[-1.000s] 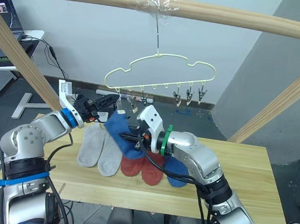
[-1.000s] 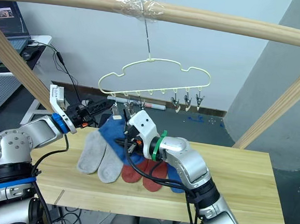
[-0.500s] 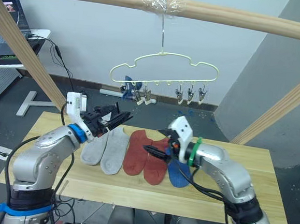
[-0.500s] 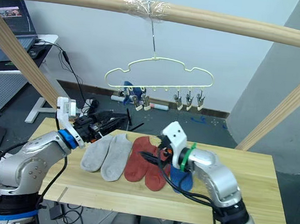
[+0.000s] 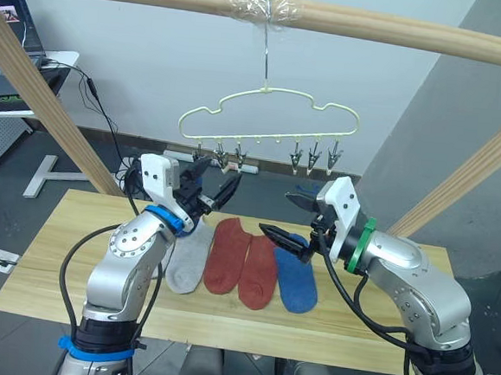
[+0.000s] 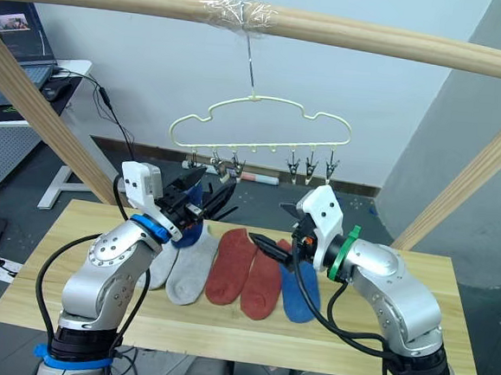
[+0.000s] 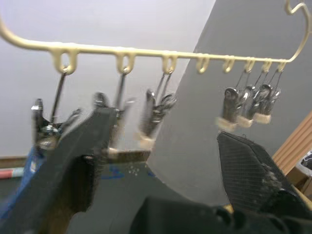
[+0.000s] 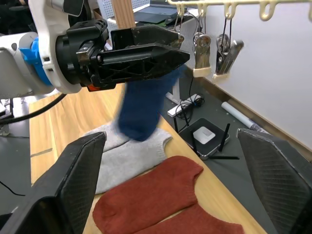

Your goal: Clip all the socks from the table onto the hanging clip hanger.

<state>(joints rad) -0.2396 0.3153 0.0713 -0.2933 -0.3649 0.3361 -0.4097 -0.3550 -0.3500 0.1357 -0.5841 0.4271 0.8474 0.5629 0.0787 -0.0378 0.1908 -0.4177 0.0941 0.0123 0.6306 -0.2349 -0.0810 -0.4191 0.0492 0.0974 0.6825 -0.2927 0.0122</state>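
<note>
The pale yellow clip hanger (image 5: 275, 91) hangs from the pole above the table (image 5: 55, 250). A blue sock (image 8: 144, 107) dangles from a clip at the hanger's left end, just behind my left gripper (image 5: 218, 175). That gripper is raised to the left clips (image 7: 156, 114), open, with clips between its fingers (image 7: 73, 161). My right gripper (image 5: 276, 212) hovers open and empty above the table, right of the left one. On the table lie a grey sock (image 5: 189, 256), two rust red socks (image 5: 223, 255) (image 5: 259, 271) and a blue sock (image 5: 297, 278). Another grey sock (image 6: 162, 263) is partly hidden by my left arm.
A thick wooden pole (image 5: 376, 28) spans the top, with slanted poles at left (image 5: 41, 93) and right (image 5: 468, 179). Three bare clips (image 5: 313, 158) hang at the hanger's right end. A small router with cables (image 8: 204, 136) sits on the floor behind the table.
The blue sock held up by my right gripper a second ago now hangs from a clip. The right gripper has opened and drawn back rightward. My left gripper has come up among the left clips.
</note>
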